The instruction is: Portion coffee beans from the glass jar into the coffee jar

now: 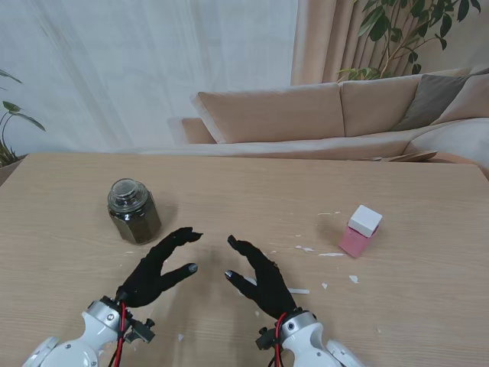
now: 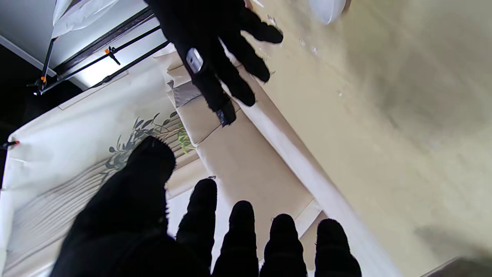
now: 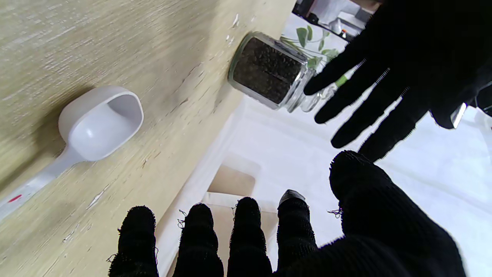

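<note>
Scuffed wooden table point(image 1: 397, 306) before beige sofa point(image 1: 306, 111)

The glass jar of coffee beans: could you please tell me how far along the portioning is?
Nothing looks done yet. The glass jar stands full and lidded. Left hand and right hand hover open, holding nothing; the white scoop lies untouched. Opening, scooping and filling the pink container remain.
</note>
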